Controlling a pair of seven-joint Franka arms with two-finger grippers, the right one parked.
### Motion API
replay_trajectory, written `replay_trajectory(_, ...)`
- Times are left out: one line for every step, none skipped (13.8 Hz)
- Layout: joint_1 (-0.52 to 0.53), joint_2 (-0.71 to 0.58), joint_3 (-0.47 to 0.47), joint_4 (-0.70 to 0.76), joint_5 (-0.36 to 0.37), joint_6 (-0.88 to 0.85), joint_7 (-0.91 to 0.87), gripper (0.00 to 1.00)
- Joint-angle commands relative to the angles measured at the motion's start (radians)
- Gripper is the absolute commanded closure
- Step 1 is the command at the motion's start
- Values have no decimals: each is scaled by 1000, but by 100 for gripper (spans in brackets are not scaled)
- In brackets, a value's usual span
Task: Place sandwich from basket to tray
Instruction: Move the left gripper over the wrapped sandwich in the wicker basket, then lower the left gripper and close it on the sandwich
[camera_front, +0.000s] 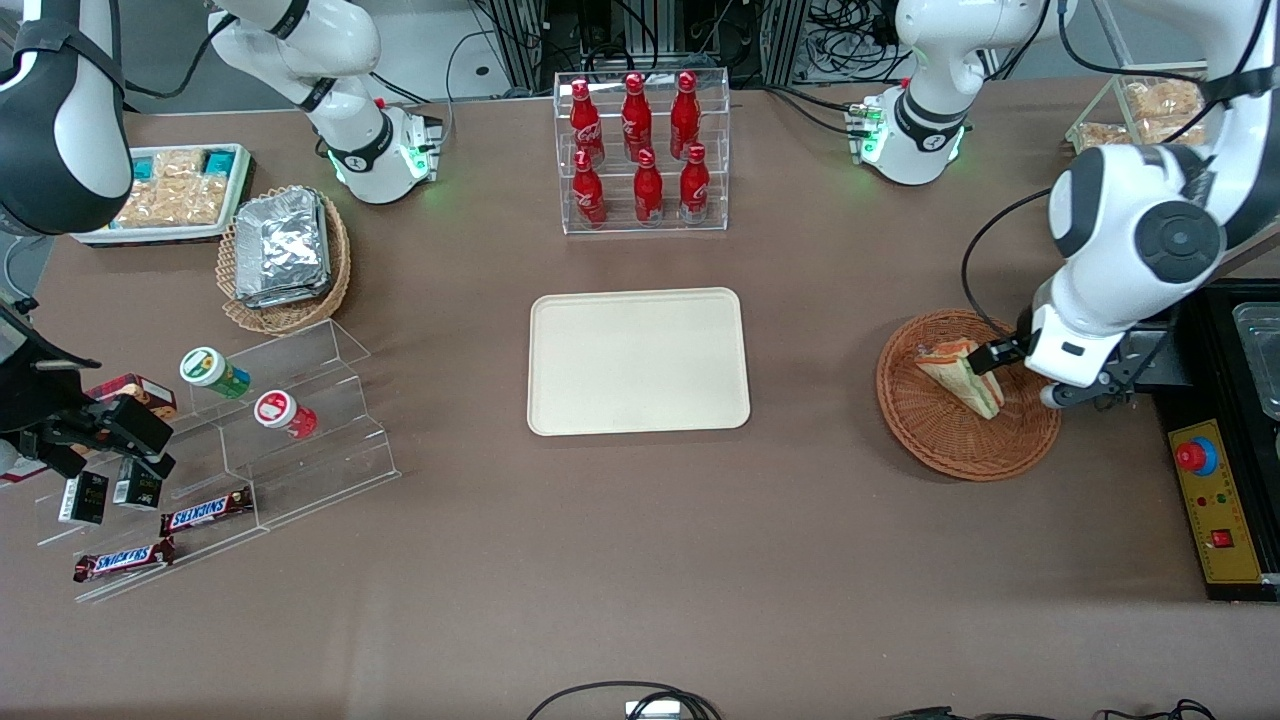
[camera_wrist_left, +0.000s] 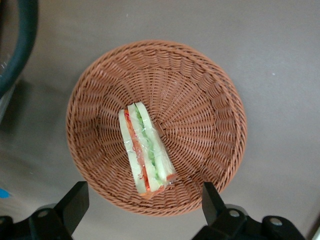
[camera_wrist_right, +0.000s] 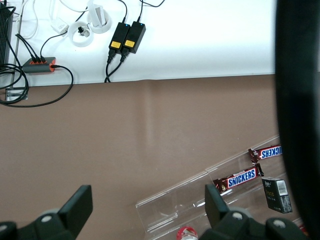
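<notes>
The setting was a robotics lab dressed as a snack counter. A brown table (camera_front: 640, 560) carried a bare tray (camera_front: 638, 361) at its middle. Farther from the camera than the tray stood a clear rack of red bottles (camera_front: 640, 150), with cable bundles (camera_front: 840, 30) and metal framing above it. Toward the working arm's end, beyond the basket, sat a control box with an emergency-stop button (camera_front: 1196, 456).

The reddish-brown woven basket (camera_wrist_left: 200, 100) holds a pale-bread sandwich (camera_wrist_left: 145, 150) striped red, orange and green, near the black-fingered gripper (camera_wrist_left: 142, 205), while the tray (camera_front: 638, 361) is plain cream-beige.
</notes>
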Motion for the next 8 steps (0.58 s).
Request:
replay_trajectory(-1, -8, -1, -59, 17, 71, -119, 0)
replay_trajectory(-1, 4, -1, -76, 18, 103, -152, 0)
replay_trajectory(-1, 10, -1, -100, 18, 142, -170, 0)
replay_trajectory(-1, 13, -1, -134, 17, 191, -177, 0)
replay_trajectory(0, 15, 0, -169, 17, 235, -178, 0)
replay_trajectory(0, 16, 0, -200, 17, 283, -193, 0)
replay_trajectory(0, 28, 0, -221, 17, 320, -221, 0)
replay_trajectory(0, 36, 0, -232, 17, 340, -235, 0)
